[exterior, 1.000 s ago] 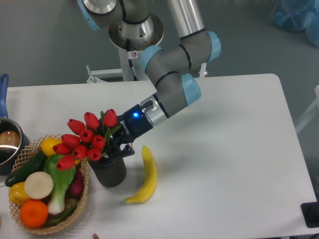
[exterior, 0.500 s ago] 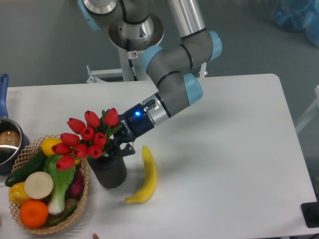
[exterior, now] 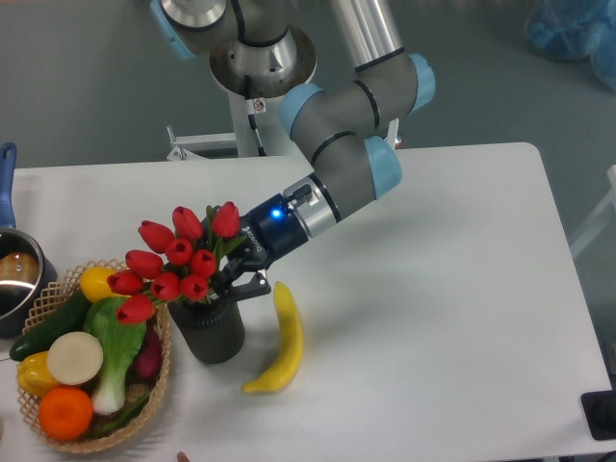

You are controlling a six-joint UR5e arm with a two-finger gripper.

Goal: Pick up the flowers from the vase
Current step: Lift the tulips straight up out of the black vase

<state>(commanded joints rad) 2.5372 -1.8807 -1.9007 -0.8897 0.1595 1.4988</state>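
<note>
The right half of the table [exterior: 452,318] lies bare, so the widest open room is from the frame's centre out to the right edge — the left side is crowded. At lower left the basket [exterior: 144,419] of fruit and vegetables sits just beside the vase [exterior: 212,332], the banana [exterior: 281,342] lies close on the vase's right, and the pot [exterior: 14,279] stands at the far left edge. The flowers [exterior: 178,260] spread over the vase mouth and the basket's upper rim, with the gripper [exterior: 236,287] and arm filling the space up and to the right.
</note>
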